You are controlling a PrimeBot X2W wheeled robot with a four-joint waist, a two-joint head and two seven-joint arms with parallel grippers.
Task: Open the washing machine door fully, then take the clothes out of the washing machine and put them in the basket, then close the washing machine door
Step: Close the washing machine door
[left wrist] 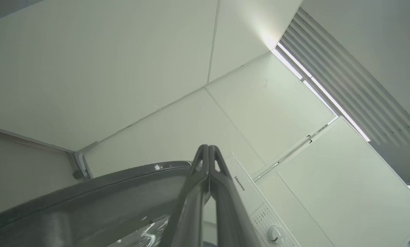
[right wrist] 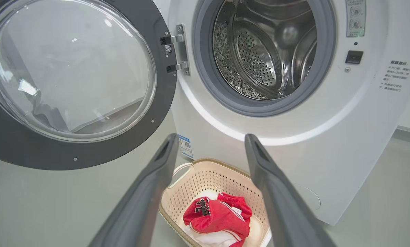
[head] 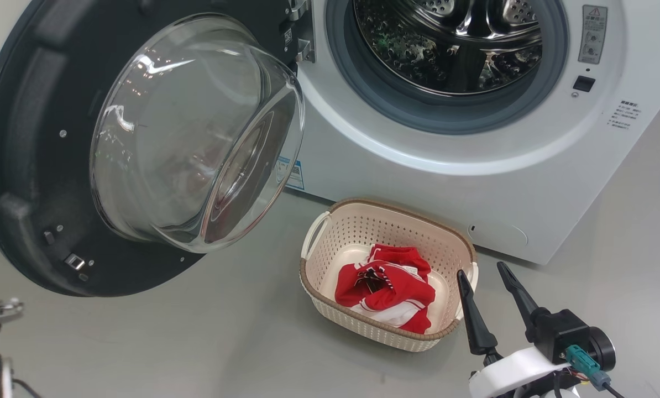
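The washing machine door (head: 37,166) stands swung wide open to the left, its clear glass bowl (head: 197,132) bulging toward me. The white washing machine (head: 473,166) shows a bare steel drum (right wrist: 266,51) with no fabric in sight. On the floor before it sits the cream basket (head: 396,207), holding the red clothes (head: 385,287) with white trim. My right gripper (head: 482,272) hovers open and empty at the basket's right rim. In the right wrist view the gripper (right wrist: 211,137) looks over the basket (right wrist: 205,161) and clothes (right wrist: 218,216). My left gripper (left wrist: 208,148) is shut on nothing, pointing up past the door's rim (left wrist: 105,192).
Grey floor (head: 225,342) spreads left of and in front of the basket. The open door overhangs the floor at the left. A hinge (right wrist: 181,49) joins door and machine. A white ceiling and wall panels (left wrist: 157,68) show in the left wrist view, along with the machine's top corner (left wrist: 246,192).
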